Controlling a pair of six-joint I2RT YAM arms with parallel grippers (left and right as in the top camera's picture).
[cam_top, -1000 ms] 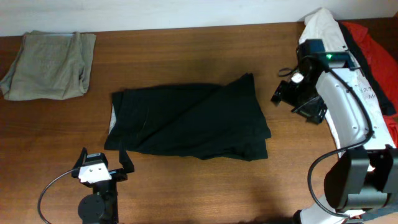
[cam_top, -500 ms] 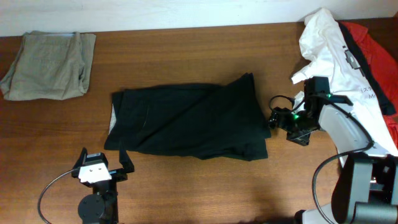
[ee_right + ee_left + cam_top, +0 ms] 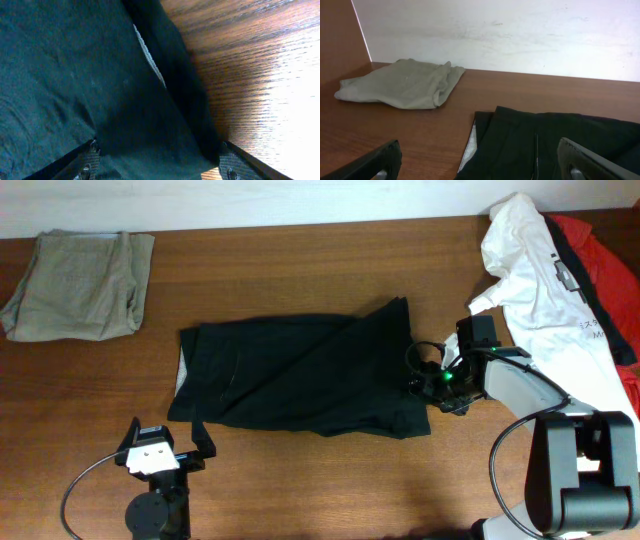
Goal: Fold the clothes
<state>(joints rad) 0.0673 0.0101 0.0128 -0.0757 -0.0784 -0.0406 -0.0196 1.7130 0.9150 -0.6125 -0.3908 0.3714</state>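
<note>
The left gripper [image 3: 167,438] is held well above the near edge of the table [image 3: 300,270], at about 7 o'clock in the overhead view. Its fingers [image 3: 376,162] are spreading wide with nothing between them, and they are touching no cloth.

The right gripper [image 3: 424,383] is lying at about 3 o'clock, down at the right edge of the black garment [image 3: 300,375]. Its jaws are also standing wide apart. In the right wrist view its fingers [image 3: 88,161] are straddling the dark fabric [image 3: 75,75] and starting to close on it; whether the tips are touching the cloth I cannot tell.

The surface is brown wood, catching a bright glare beside the right gripper. Beyond the far edge a white wall [image 3: 520,35] is running across.

The black garment is lying folded at the table's centre. From the left gripper it is spreading just ahead, toward 1 o'clock, with its pale inner waistband [image 3: 470,147] showing at the near left corner. Farther out, at 2 o'clock from the right gripper, a white printed T-shirt [image 3: 540,270] is lying heaped over a red garment [image 3: 600,250]. At the far 10 o'clock corner a grey-khaki folded garment [image 3: 80,270] is resting well apart from both arms.
</note>
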